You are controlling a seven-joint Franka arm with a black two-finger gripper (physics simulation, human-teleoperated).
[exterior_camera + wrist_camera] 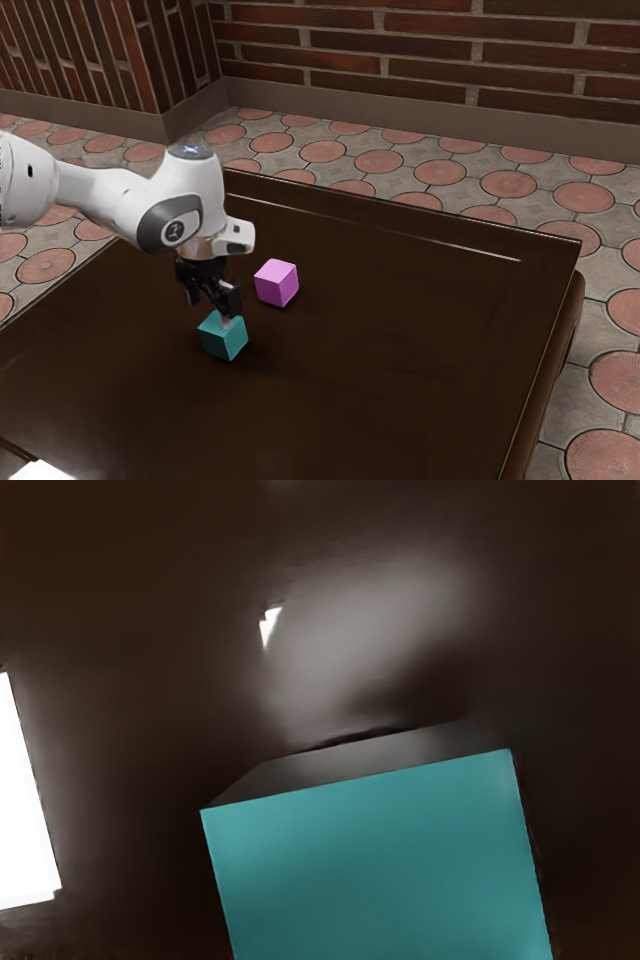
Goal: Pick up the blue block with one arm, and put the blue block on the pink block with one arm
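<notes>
At the exterior view's left, coming in as a white arm (100, 195), held roughly level above the dark brown table (400, 320), then bending sharply down at a rounded wrist joint (185, 205). On the side of that joint, bearing a dark round cap (175, 228) with a pale mark, too small to read. Below the joint, ending in a black gripper (214, 308), pointed straight down and reaching to the top of the blue block (222, 338). As to the jaws: cannot tell whether clamped on the block or standing free of it.

Directly under the hand, down at the table's surface: the blue block, in truth closer to a blue-green teal, a plain sharp-edged cube with matt faces, turned corner-first toward the exterior camera. From the wrist view, looming large just beneath the hand, with one broad teal face lit and the adjoining face in deep shadow, against dark table with a pale sheen beyond.

Farther toward the exterior view's right and a little further back, near the blue block but apart from it: the pink block (276, 282), a cube of like size, flat on the table, not yet stacked upon.

Beyond the table's far edge: floor (450, 170) of round terracotta tiles, then red brick wall (450, 60).
</notes>
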